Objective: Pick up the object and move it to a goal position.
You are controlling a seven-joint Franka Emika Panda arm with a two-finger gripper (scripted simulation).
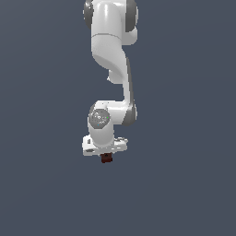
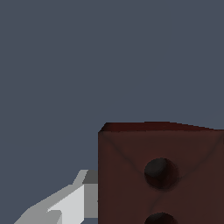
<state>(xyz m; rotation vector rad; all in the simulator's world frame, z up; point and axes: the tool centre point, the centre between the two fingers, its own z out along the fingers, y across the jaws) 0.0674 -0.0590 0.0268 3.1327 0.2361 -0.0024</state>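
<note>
Wrist view: dark reddish-brown block (image 2: 161, 175) fills the near field, two dark round dots on the facing side; one white finger (image 2: 65, 205) touches its side. Exterior view: block (image 1: 106, 158) sits directly under the white gripper (image 1: 105, 154), clamped between the fingers. White arm (image 1: 113, 60) rises from there to the frame's top edge. Plain grey-blue background behind; no surface edge discernible.

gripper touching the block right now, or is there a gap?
Touching. In the wrist view a white finger butts against the side of the block with no gap. The exterior view shows the block directly under the gripper.
</note>
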